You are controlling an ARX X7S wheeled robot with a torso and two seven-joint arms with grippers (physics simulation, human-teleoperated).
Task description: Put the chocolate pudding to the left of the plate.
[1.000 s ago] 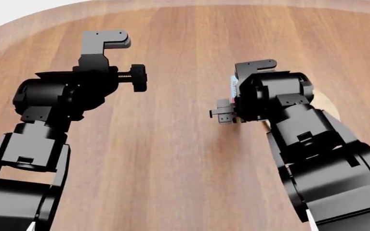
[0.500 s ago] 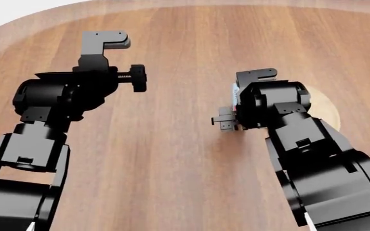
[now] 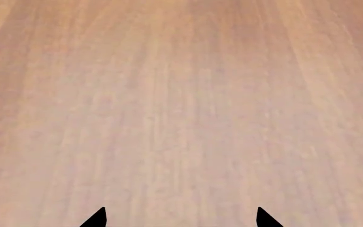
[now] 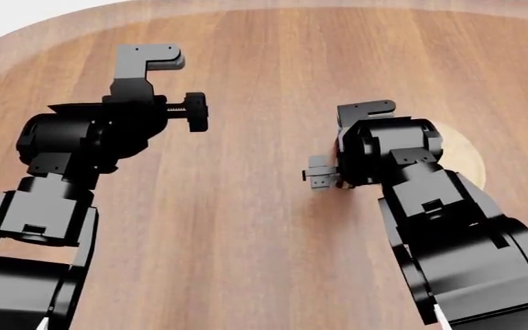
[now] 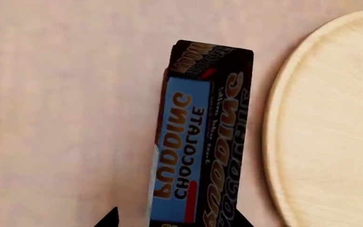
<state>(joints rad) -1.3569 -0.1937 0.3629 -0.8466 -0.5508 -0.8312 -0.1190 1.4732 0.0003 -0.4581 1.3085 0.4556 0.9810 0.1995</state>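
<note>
The chocolate pudding point(image 5: 200, 137) is a long carton with a blue printed face and dark brown sides. In the right wrist view it runs away from the camera, its far end on or just above the table. My right gripper point(image 5: 175, 220) is open around its near end. One fingertip point(image 5: 110, 218) shows with a sliver of table beside it; the other merges with the carton's dark side. The plate point(image 5: 332, 123), a pale wooden disc, lies close beside the carton without touching it. In the head view the right wrist hides the carton, and the plate point(image 4: 461, 155) peeks out behind it. My left gripper point(image 3: 179, 218) hangs open over bare wood.
The wooden table point(image 4: 245, 227) stretches between the two arms, and its curved far edge point(image 4: 53, 31) runs across the upper left. The left arm point(image 4: 90, 137) is raised over the table's left half. No other objects show.
The right arm has sunk a little towards the table. The carton's pale edge, which showed beside the wrist in the head view, is now hidden. The left arm has not moved.
</note>
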